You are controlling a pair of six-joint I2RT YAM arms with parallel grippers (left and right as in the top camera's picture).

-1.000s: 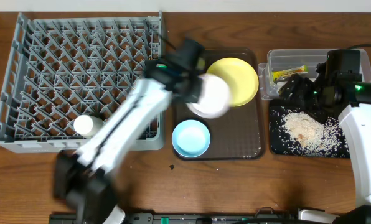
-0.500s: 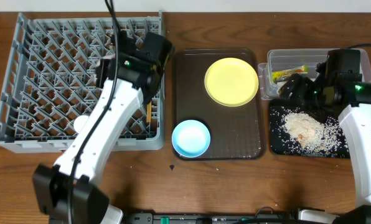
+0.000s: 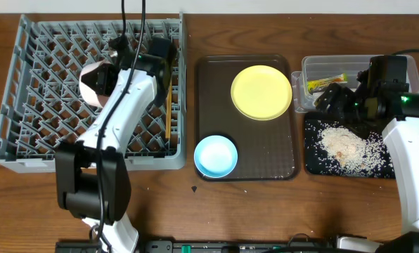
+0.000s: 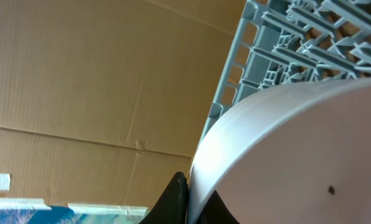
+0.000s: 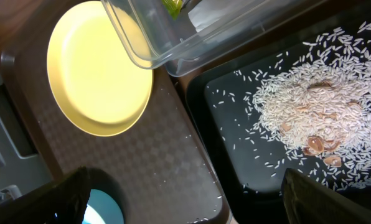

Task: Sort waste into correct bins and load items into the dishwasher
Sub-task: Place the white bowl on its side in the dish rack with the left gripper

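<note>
Now the left gripper [image 3: 111, 73] clamps the rim of one small white bowl [image 3: 93, 84]. The bowl is tipped on edge over the grey dish rack [image 3: 48, 63], which lies left of the brown serving tray [image 3: 266, 147]. Whether the bowl touches the pegs cannot be told. The chopsticks [image 3: 169, 116] lie in the rack along the side nearest the serving tray; they show as one thin wooden line, so the two cannot be counted apart.

On the serving tray sit two dishes: one yellow plate [image 3: 261, 92] at its far end and one light-blue bowl [image 3: 216, 155] at its near left corner.

Right of the serving tray stand two bins. The clear tub [image 3: 309, 67] holds one green-and-yellow wrapper [image 3: 325, 82]. The black tray [image 3: 315, 165] in front of it carries a heap of rice grains [image 3: 343, 144] with many strays.

The right gripper [image 5: 185, 180] hangs over these bins with its fingers spread wide and nothing between them.
</note>
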